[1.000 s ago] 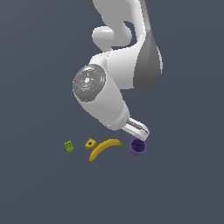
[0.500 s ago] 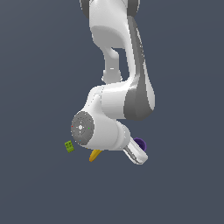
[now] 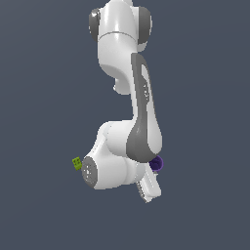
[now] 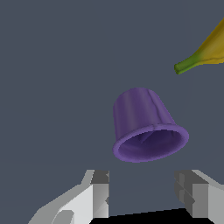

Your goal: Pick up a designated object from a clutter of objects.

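The purple cup (image 4: 146, 124) stands upright on the grey floor in the wrist view, its hollow mouth facing the camera. My gripper (image 4: 144, 192) is open, its two grey fingers standing apart just short of the cup's rim, with nothing between them. In the exterior view part of the purple cup (image 3: 156, 164) shows beside the arm's lower links; the gripper's fingers are visible there. The yellow banana (image 4: 204, 52) lies beyond the cup, its green stem end towards it. The green studded block (image 3: 77, 162) shows at the exterior view's left of the arm. The small yellow angular piece is hidden.
The white and grey arm (image 3: 127, 146) fills the middle of the exterior view and hides most of the clutter. The floor (image 4: 52, 87) is plain dark grey.
The arm has swung down and folded over the clutter. It now hides the banana and the yellow piece in the exterior view, and part of the cup.
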